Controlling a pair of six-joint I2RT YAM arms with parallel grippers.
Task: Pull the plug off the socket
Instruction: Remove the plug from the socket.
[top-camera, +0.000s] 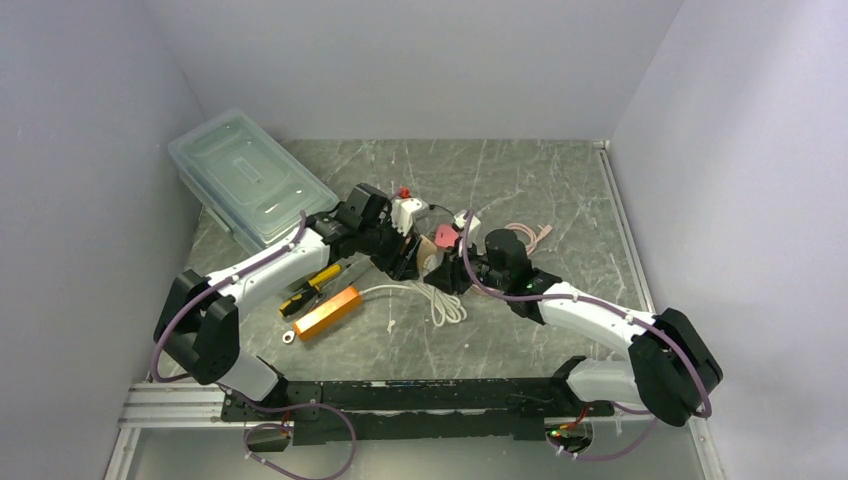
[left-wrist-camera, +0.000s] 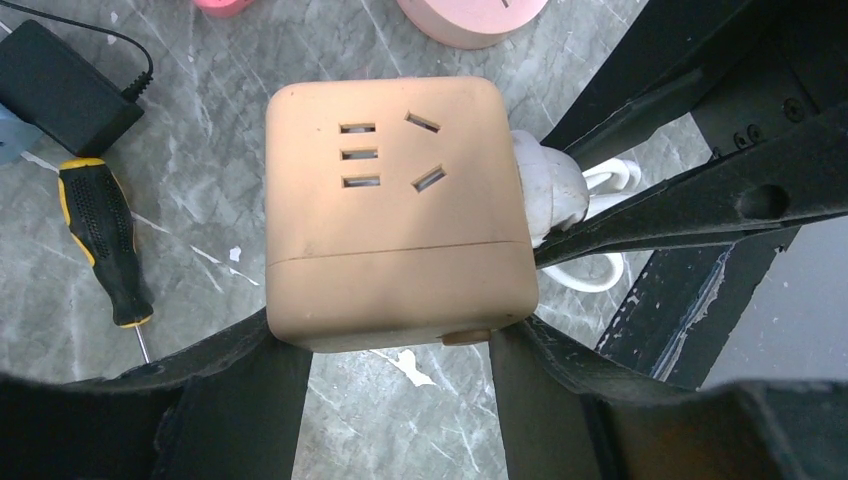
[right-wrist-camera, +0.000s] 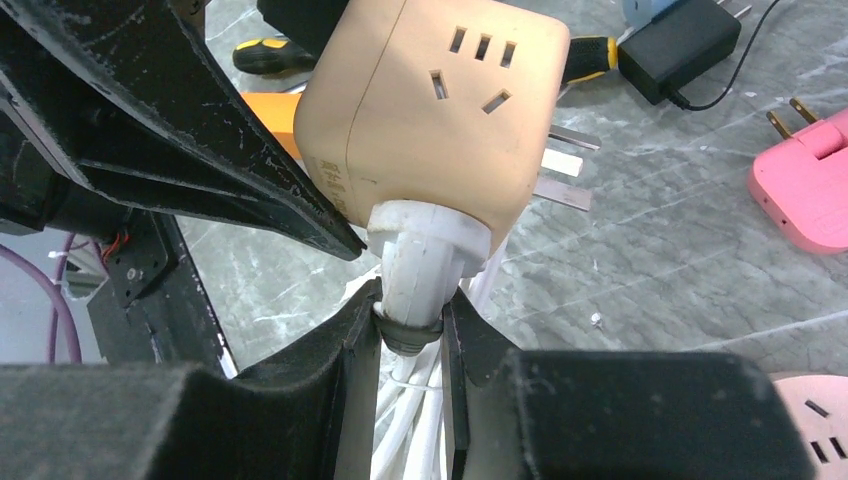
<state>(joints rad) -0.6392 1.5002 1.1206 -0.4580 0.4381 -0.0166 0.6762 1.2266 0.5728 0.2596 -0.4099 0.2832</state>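
Note:
A tan cube socket (left-wrist-camera: 395, 200) is held off the table between the fingers of my left gripper (left-wrist-camera: 400, 345), which is shut on its sides. It also shows in the right wrist view (right-wrist-camera: 430, 110) and in the top view (top-camera: 428, 256). A white plug (right-wrist-camera: 420, 265) sits in the cube's side, its white cable (right-wrist-camera: 430, 420) hanging down. My right gripper (right-wrist-camera: 412, 325) is shut on the plug's base. In the left wrist view the plug (left-wrist-camera: 545, 190) sticks out of the cube's right side.
A coiled white cable (top-camera: 440, 300), an orange box (top-camera: 327, 312), a yellow-black screwdriver (left-wrist-camera: 105, 235), a black adapter (left-wrist-camera: 60, 85), pink socket blocks (right-wrist-camera: 800, 185) and a clear lidded bin (top-camera: 250, 180) lie around the arms.

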